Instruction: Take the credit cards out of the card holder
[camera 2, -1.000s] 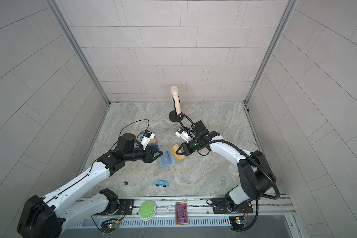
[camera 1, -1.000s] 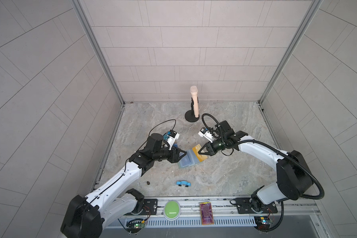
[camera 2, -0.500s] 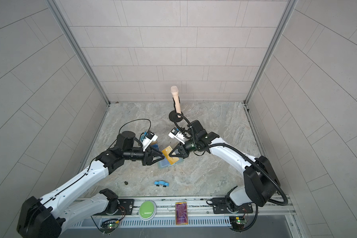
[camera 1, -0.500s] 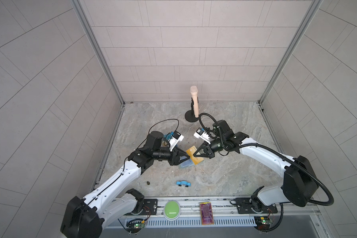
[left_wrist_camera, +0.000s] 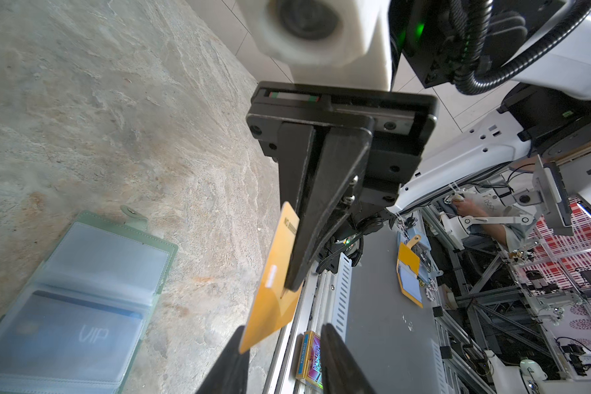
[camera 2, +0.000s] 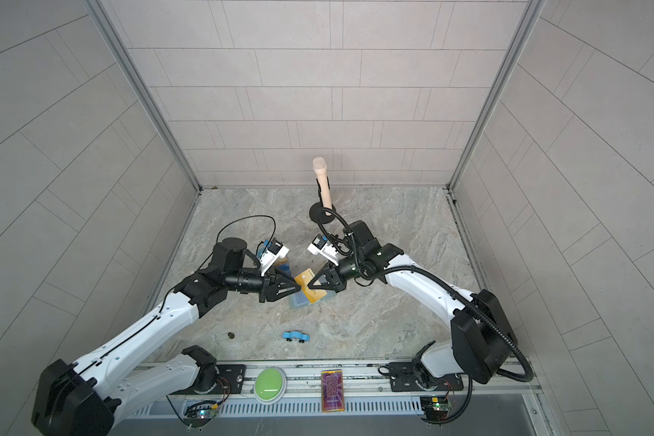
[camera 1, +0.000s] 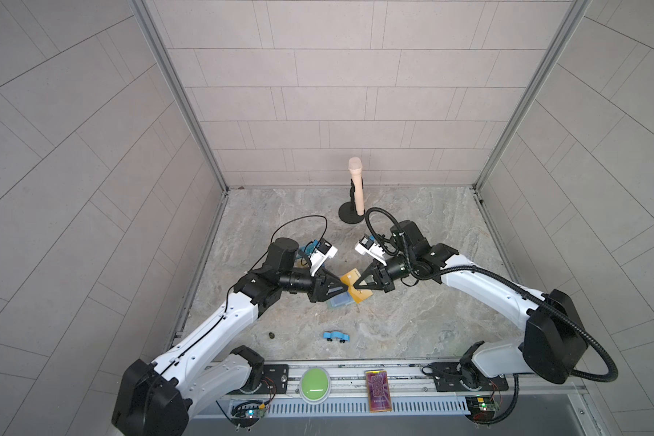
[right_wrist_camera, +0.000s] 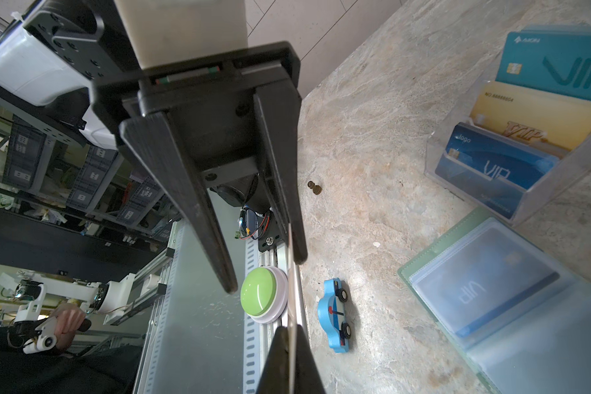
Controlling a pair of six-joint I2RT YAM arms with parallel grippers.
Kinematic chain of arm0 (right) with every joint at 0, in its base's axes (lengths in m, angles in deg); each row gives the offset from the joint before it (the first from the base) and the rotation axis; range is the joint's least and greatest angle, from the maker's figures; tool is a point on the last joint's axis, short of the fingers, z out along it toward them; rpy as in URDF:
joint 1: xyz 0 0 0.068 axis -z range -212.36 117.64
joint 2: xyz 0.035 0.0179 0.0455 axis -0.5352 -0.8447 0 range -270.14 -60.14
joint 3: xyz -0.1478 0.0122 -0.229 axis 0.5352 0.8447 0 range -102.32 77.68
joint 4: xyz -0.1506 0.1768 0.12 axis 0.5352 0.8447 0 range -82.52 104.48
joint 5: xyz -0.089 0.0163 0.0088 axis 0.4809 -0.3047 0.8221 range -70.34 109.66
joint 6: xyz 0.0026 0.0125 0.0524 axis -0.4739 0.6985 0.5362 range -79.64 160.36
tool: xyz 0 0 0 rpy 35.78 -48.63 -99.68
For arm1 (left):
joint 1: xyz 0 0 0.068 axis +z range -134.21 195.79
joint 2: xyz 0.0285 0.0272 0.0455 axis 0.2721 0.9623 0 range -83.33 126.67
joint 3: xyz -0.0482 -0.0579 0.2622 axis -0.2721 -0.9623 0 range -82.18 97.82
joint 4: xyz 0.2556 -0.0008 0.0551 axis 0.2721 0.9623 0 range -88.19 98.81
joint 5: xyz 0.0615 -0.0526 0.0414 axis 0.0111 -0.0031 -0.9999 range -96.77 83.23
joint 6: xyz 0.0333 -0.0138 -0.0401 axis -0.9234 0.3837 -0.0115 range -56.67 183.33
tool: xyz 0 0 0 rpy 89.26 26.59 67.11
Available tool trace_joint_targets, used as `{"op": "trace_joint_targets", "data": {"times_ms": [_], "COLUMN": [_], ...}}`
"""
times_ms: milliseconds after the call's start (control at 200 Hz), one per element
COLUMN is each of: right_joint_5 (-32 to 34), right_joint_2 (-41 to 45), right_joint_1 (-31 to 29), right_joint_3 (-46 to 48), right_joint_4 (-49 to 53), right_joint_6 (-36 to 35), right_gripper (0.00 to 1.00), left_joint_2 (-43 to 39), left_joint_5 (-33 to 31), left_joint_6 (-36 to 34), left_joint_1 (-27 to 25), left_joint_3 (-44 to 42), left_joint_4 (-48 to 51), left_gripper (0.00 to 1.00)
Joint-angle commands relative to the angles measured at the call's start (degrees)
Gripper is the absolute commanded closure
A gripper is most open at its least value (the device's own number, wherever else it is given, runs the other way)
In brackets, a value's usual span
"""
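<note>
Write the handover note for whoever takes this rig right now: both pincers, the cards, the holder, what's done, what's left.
Right pincer: shut on the tan card, holding it in the air above the table.
Left pincer: open, jaws either side of the card's free end, not clamped on it.
Card holder: lies open on the table below the pincers; a blue card sits inside it.
Done: the tan card is out of the holder.
Left: probably finish passing the tan card across or set it down, then pull the blue card and any others hidden under it.
</note>
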Motion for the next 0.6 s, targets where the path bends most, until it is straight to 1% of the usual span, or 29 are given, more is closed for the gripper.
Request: {"op": "trace_joint_targets", "data": {"times_ms": [0, 285, 596], "right_joint_5": [-1.61, -1.5, -2.51], "right_joint_2": [0.41, 0.44, -1.28], "right_joint_1": [-1.24, -1.29, -1.9], "right_joint_3": [-0.5, -0.81, -2.04], "right_joint_4": [-0.46, -0.12, 1.2], "right_joint_6": [-2.86, -3.19, -4.81], "right_gripper": [1.0, 1.0, 1.0], "left_joint_2": [0.2, 0.74, 1.7], "left_joint_5": [2.31, 2.1, 4.75], "left_joint_6": [-0.45, 0.41, 0.29], "left_joint_1": [-0.14, -0.14, -0.14], "left_joint_3": [1.81, 1.98, 2.87], "left_joint_4": [-1.45, -2.2, -2.24], "left_gripper": [0.62, 0.63, 0.79]}}
